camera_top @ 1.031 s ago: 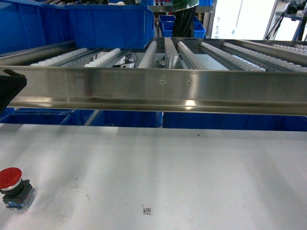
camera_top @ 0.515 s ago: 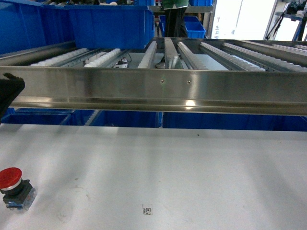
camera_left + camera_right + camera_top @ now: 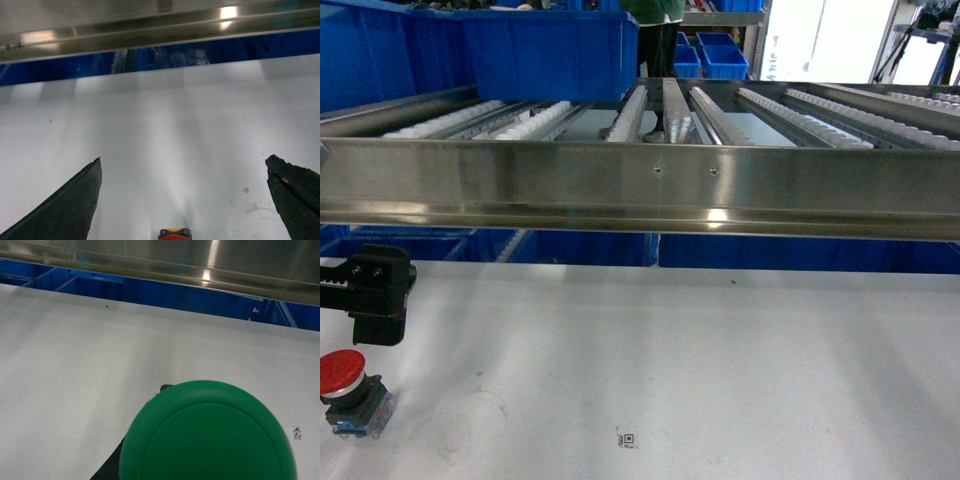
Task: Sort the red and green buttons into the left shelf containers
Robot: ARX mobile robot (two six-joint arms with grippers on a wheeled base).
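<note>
Red button [image 3: 342, 372] on desk [image 3: 720, 380]: rigid, light, smooth cap; grip the blocky body. Left gripper [image 3: 185, 200] jaws spread wide. Right jaws: closed on the green button.

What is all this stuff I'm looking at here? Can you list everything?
Red button: one, red cap on a dark body, near left corner of the table.
Green button: one, green cap filling the right wrist view; not seen in the head view.
Table: one, white, in front.
Roller shelf: one, silver metal, above the table's far edge.
Bins: several, bright blue, upper left on the shelf, more below.
Code sticker: one, small black-and-white, on the table.
Person: one, green top, far background.
Left hand: one, black, open, above the red button.
</note>
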